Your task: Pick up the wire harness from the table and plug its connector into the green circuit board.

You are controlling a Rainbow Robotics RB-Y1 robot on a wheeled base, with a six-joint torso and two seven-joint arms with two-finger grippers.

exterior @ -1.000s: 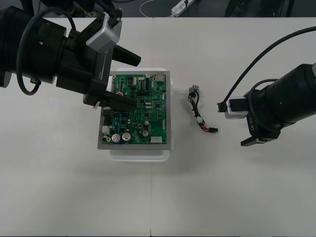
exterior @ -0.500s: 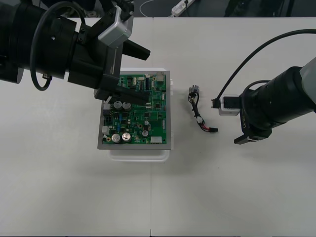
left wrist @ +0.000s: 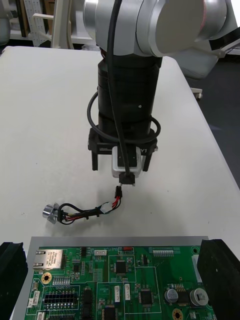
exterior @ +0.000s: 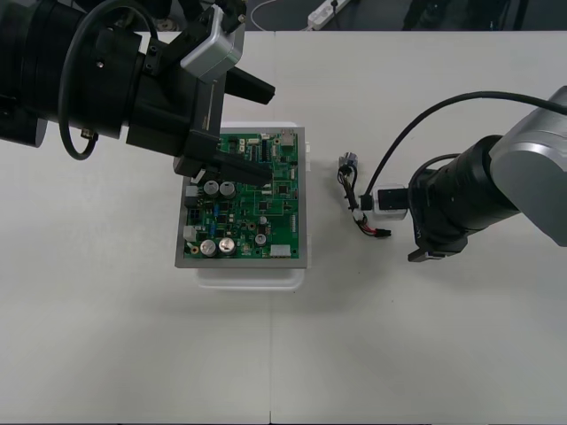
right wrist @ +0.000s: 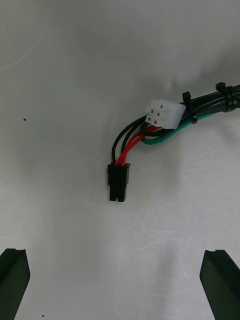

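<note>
The right tool (right wrist: 116,281) hangs over the table (exterior: 399,336) with its two black fingers (right wrist: 13,280) spread wide and nothing between them but bare, pale, faintly scuffed surface. Just ahead of it, beyond the gap between the fingers, lies the wire harness (exterior: 355,200), flat on the table and held by nothing. Its small black plug (right wrist: 118,182) is a blocky rectangle with a seam down the middle. Thin glossy wires curve out of it, red and black, and pass a small white plastic connector (right wrist: 164,114) with round holes. Beyond that the wires gather into a dark bundle cinched by black ties (right wrist: 187,96). At the end of the bundle farthest from the right tool sits the round metal socket (left wrist: 50,211), dull silver with a flange.

The left tool (exterior: 257,133) is also wide open and empty. Its blunt black fingers (left wrist: 218,280) straddle the far part of the green circuit board (exterior: 252,204), hovering above it. The board is a flat rectangle crowded with black chips, small white connectors and shiny silver cylinders (exterior: 218,246). It rests on a white base (exterior: 252,276) with rounded corners. The harness lies on the table beyond the board's edge, between the two tools and apart from the board. The right tool's bulky dark body and grey wrist camera (left wrist: 125,167) stand just behind the plug end, as seen from the left tool.
</note>
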